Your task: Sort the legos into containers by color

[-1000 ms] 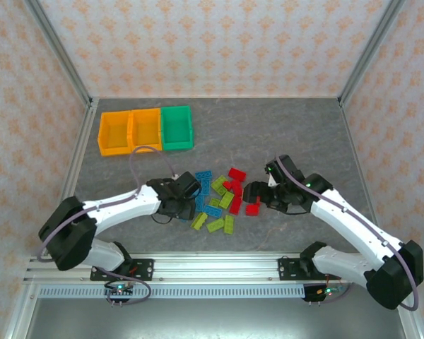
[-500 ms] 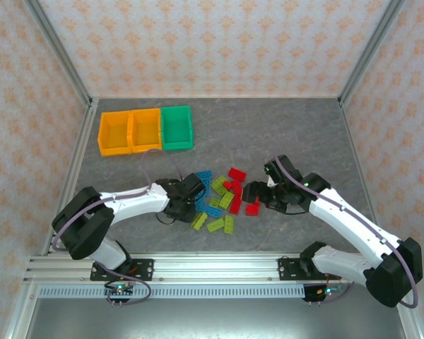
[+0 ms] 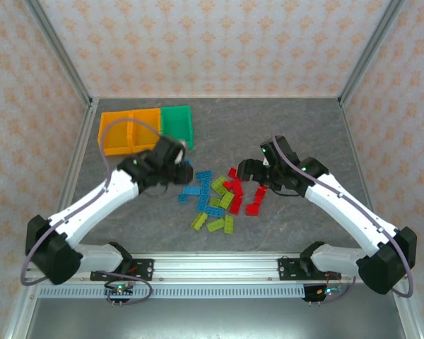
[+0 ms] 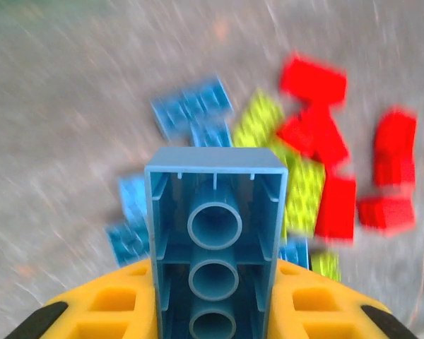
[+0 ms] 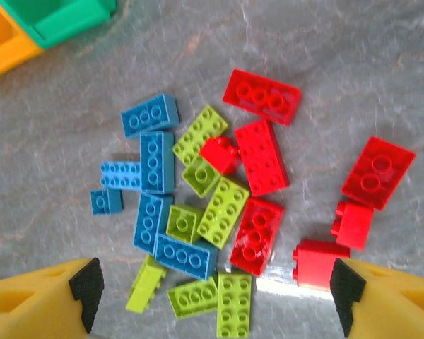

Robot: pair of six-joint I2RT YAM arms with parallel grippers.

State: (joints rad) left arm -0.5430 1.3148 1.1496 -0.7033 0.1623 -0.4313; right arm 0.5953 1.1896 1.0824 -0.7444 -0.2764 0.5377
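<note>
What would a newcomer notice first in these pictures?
A blue brick, hollow underside showing, is clamped between the left arm's yellow fingers above the table. A bright heap of blue, lime and red bricks lies mid-table under the right arm's open fingers. Two orange bins and a green one stand at the far left.
</note>
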